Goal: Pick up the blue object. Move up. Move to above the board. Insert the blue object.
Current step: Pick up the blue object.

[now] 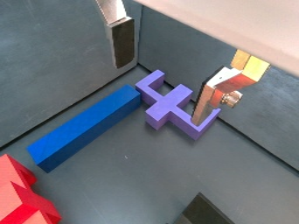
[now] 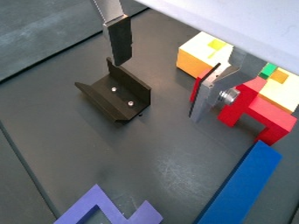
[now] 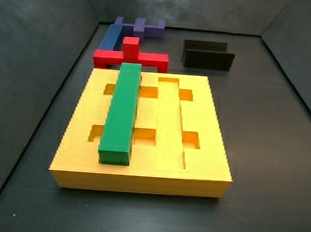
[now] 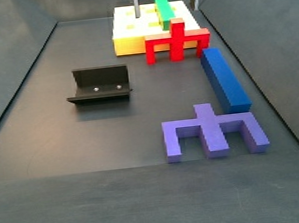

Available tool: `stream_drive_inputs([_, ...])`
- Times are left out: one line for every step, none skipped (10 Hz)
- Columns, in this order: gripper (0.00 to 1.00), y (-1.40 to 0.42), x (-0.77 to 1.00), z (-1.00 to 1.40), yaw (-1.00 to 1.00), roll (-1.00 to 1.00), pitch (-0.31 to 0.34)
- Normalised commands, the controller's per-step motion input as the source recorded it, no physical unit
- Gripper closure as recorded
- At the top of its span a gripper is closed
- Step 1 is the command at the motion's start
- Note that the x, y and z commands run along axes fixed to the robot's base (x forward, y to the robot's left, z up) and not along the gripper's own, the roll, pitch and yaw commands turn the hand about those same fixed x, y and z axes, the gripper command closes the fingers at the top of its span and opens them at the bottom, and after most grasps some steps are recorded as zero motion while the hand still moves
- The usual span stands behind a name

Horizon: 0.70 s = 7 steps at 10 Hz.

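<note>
Gripper (image 1: pixel 166 72) hovers over bare table beside the blue object (image 1: pixel 84 129), fingers spread and empty.
Picking up is not yet done: it must descend and pinch the bar beside the purple block (image 1: pixel 172 107).

The dark grey tabletop (image 4: pixel 59 123) carries five things. The board (image 3: pixel 142 157) lies flat at one end, and the red piece (image 4: pixel 177 44) lies just beside it. The blue object (image 4: pixel 222 78) lies flat alongside the purple notched block (image 4: pixel 211 131). The fixture (image 4: pixel 99 85) stands apart from them. The pincer (image 2: pixel 163 70) hangs open above the tabletop, holding nothing.
</note>
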Motion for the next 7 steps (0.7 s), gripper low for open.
stream_drive_inputs([0.0, -0.29, -0.31, -0.33, 0.0, 0.03, -0.074])
stream_drive_inputs([0.0, -0.47, -0.86, -0.55, 0.01, 0.13, -0.211])
stream_drive_inputs([0.0, -0.44, -0.92, -0.6, 0.0, 0.12, -0.216])
stream_drive_inputs([0.0, -0.34, -0.74, -0.63, 0.0, 0.13, -0.264])
stream_drive_inputs([0.0, 0.0, -0.25, -0.68, 0.0, 0.0, -0.147])
stream_drive_inputs([0.0, 0.0, -0.15, -0.74, -0.05, 0.0, -0.109])
stream_drive_inputs([0.0, 0.0, -0.35, -0.85, -0.03, 0.0, -0.166])
